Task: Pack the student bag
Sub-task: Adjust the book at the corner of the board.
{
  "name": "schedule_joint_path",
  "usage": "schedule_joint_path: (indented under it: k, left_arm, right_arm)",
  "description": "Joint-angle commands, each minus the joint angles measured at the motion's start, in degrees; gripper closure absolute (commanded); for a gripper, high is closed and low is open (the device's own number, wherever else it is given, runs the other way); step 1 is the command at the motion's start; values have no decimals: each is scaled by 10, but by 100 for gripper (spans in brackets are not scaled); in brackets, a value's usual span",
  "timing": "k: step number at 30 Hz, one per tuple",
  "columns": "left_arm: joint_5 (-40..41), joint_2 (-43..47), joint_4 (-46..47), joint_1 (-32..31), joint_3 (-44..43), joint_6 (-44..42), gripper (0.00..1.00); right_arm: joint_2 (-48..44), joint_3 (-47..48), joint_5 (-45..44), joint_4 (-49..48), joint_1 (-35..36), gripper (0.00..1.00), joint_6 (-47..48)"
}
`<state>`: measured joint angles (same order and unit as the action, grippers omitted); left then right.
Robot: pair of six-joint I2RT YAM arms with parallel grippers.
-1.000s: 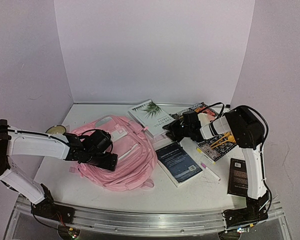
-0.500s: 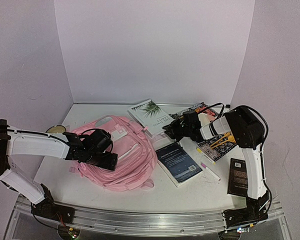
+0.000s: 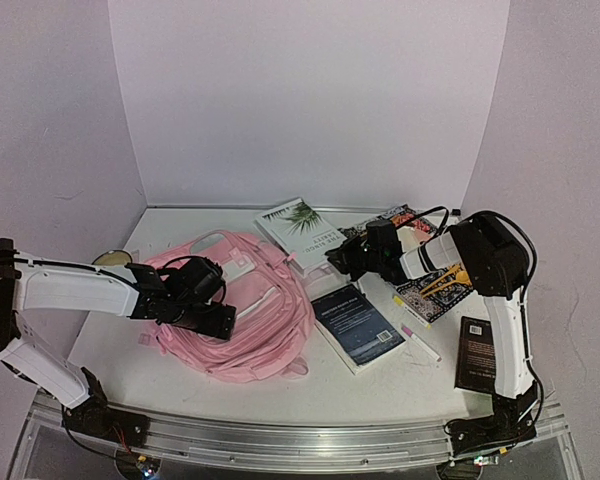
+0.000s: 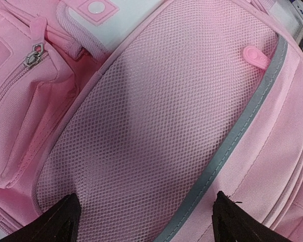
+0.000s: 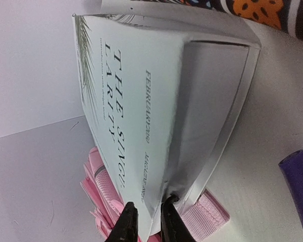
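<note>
Right jaws pinch white book [image 5: 141, 111] edge; student bag [image 3: 270, 320] alongside.

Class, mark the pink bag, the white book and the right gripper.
pink bag [image 4: 156, 126]: left wrist view, mesh panel.
white book [image 5: 126, 116]: right wrist view, front cover.
right gripper [image 5: 147, 209]: right wrist view, between fingertips.

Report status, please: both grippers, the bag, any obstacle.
Left gripper open, over student bag. Right gripper shut on white book edge. Dark blue book lies beside bag.
</note>
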<state>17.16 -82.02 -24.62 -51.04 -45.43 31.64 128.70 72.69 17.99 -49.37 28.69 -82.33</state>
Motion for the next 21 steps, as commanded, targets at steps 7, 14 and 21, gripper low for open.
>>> schedule_joint_path:
  k: [7, 14, 21]
  left_arm:
    - [-15, 15, 1, 3, -24, 11, 8]
    - [-22, 20, 8, 3, -27, 15, 8]
    - [-17, 30, 20, 4, -45, 43, 8]
  right_arm:
    - [14, 16, -16, -27, 4, 91, -27]
    - [15, 22, -11, -32, 3, 100, -30]
    - [-35, -1, 2, -61, 5, 100, -24]
